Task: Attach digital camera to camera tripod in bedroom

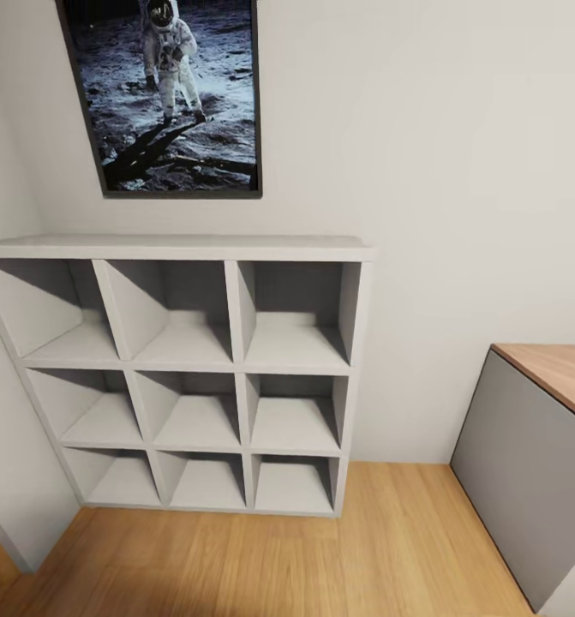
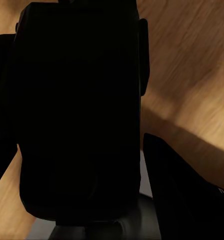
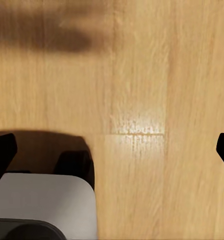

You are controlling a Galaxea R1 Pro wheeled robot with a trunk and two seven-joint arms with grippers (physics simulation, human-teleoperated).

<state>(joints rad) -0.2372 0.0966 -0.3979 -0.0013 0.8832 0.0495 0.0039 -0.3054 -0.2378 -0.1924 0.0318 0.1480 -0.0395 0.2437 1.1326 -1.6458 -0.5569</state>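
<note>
In the left wrist view a big black boxy body, the digital camera (image 2: 79,100), sits very close between the dark fingers (image 2: 184,195) of my left gripper (image 2: 91,150), which is shut on it; its red dot is hidden. Light wood plank floor lies beneath it. My right gripper (image 3: 114,150) hangs open over the bare floor, with one black fingertip (image 3: 1,150) at each side edge and nothing between them. The camera tripod is out of view.
White cube shelves (image 1: 184,377) stand against the white wall ahead, under a framed astronaut poster (image 1: 171,94). A grey cabinet with a wooden top (image 1: 536,446) stands at the right. A white wall corner (image 1: 13,480) juts out at the left. Part of my white base (image 3: 41,205) is below the right gripper.
</note>
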